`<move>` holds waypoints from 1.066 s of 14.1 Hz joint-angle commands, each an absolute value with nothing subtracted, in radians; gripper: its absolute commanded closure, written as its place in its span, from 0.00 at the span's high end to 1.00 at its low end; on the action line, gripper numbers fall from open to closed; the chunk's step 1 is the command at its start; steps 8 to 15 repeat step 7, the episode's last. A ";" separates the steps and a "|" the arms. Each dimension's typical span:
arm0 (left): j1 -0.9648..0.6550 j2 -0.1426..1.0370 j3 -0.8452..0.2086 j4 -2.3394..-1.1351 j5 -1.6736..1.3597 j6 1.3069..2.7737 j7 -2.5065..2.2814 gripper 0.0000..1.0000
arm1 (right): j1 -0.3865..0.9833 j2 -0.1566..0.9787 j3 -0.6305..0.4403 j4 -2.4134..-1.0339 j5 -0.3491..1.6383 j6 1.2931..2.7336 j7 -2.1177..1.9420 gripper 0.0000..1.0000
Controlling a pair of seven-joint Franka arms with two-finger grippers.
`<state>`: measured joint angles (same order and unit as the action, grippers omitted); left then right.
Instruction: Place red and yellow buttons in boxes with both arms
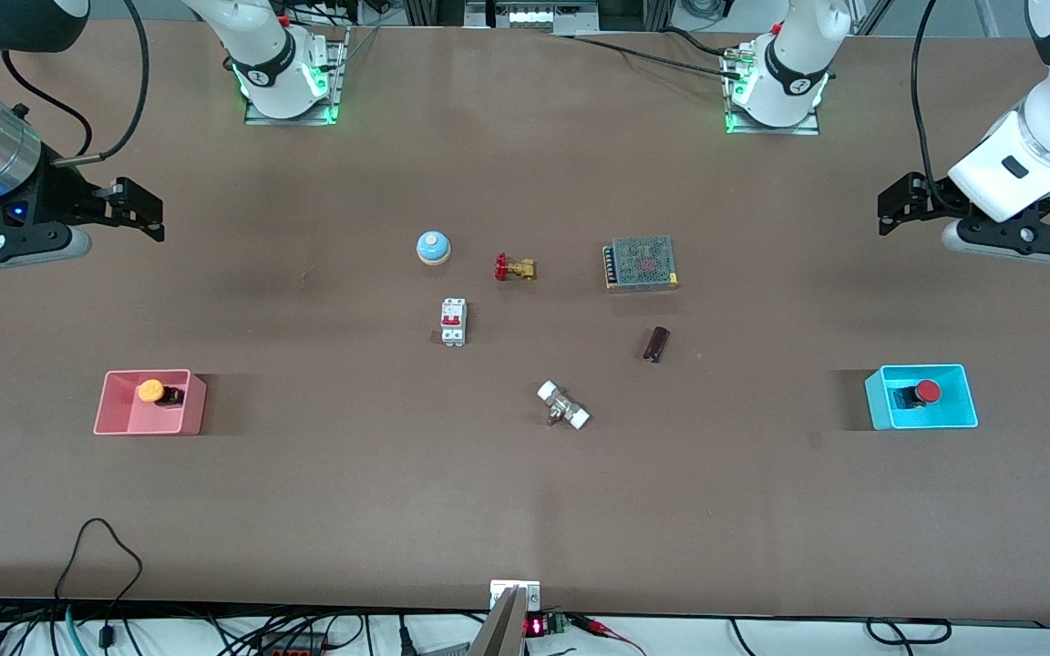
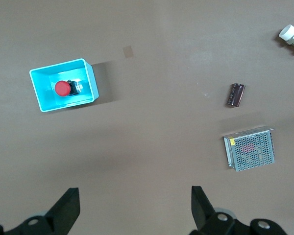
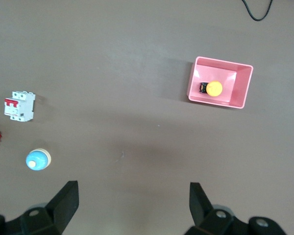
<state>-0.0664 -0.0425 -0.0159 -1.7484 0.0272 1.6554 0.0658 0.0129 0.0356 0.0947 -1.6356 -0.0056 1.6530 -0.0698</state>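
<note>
Both square plastic bins, pink-red (image 1: 149, 403) and cyan-blue (image 1: 922, 397), already hold your 2 buttons: orange-yellow cap (image 1: 151, 391), red cap (image 1: 927, 392). Left gripper (image 1: 890, 211) and right gripper (image 1: 147, 211) hang released, empty, above bare table, each nearest its own bin.

No text, label or brand can be read on any object on the table (image 1: 525, 510). The one sign with digits is a small red lit display (image 1: 535, 627) on a board just below the table's edge nearest the front camera, but its digits are too small to make out. The power supply (image 1: 642, 263) with the mesh cover carries a yellow sticker at one corner in the left wrist view (image 2: 232, 142), its print illegible
</note>
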 commanded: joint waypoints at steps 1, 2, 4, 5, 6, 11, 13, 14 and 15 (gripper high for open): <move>-0.071 -0.029 -0.009 -1.717 0.023 1.631 0.087 1.00 | 0.009 0.054 0.092 -1.617 0.066 1.664 -0.054 1.00; -0.071 -0.029 -0.009 -1.717 0.025 1.631 0.087 1.00 | 0.006 0.054 0.091 -1.617 0.069 1.664 -0.054 1.00; -0.069 -0.029 -0.009 -1.718 0.023 1.629 0.087 1.00 | 0.003 0.054 0.089 -1.617 0.068 1.663 -0.055 1.00; -0.071 -0.029 -0.009 -1.717 0.023 1.629 0.087 1.00 | 0.005 0.054 0.089 -1.617 0.063 1.663 -0.057 1.00; -0.071 -0.029 -0.009 -1.717 0.023 1.629 0.087 1.00 | 0.005 0.054 0.089 -1.617 0.060 1.663 -0.057 1.00; -0.071 -0.029 -0.009 -1.717 0.023 1.629 0.087 1.00 | 0.006 0.054 0.089 -1.617 0.055 1.663 -0.058 1.00; -0.071 -0.029 -0.009 -1.717 0.023 1.629 0.087 1.00 | 0.006 0.054 0.089 -1.617 0.055 1.663 -0.058 1.00; -0.071 -0.029 -0.009 -1.717 0.023 1.629 0.087 1.00 | 0.006 0.054 0.089 -1.617 0.055 1.663 -0.058 1.00; -0.071 -0.029 -0.009 -1.717 0.023 1.629 0.087 1.00 | 0.006 0.054 0.089 -1.617 0.055 1.663 -0.058 1.00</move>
